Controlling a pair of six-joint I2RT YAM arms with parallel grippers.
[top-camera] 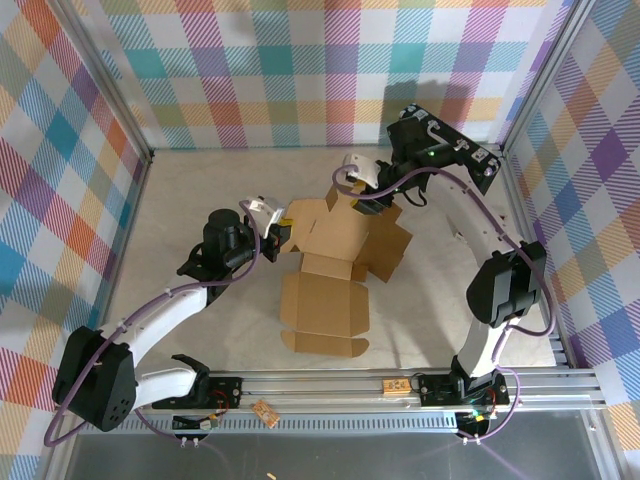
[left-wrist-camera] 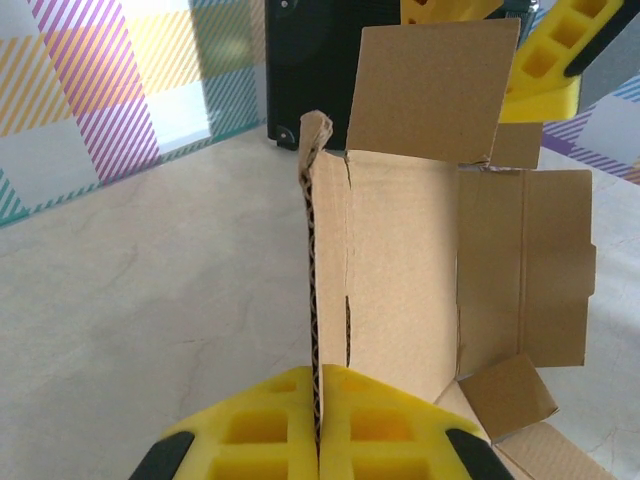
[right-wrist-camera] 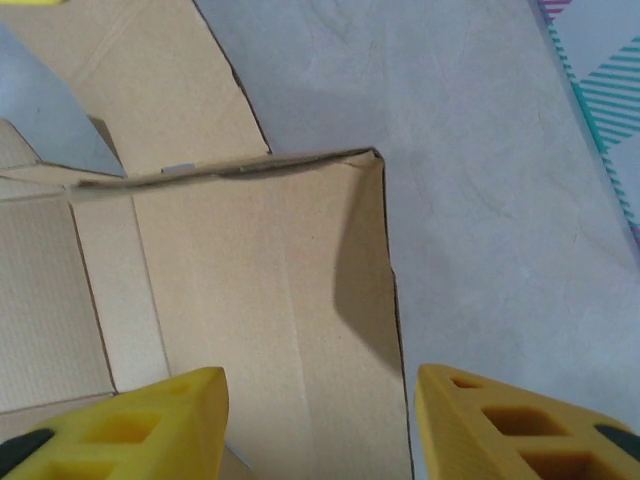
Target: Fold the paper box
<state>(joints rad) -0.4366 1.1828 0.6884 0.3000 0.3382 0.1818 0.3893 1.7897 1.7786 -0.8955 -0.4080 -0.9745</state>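
A pale table [top-camera: 190,190] walled in by pastel plaid cloth holds the box [top-camera: 330,270] at its middle, a brown cardboard sheet partly raised. The left gripper [left-wrist-camera: 318,390] is clamped on the box's left wall, holding it upright, while the right gripper [right-wrist-camera: 320,400] hovers with jaws apart astride the far flap. The walls seem to be going up; next, the right jaws likely need to close on that flap and fold it inward.

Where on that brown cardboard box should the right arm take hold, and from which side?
Likely the free edge of the paper box's far panel, coming edge-on from above. It is thin sheet, so one finger goes each side, as the left tool pinches its upright flap. The open right tool has that edge between its fingers.
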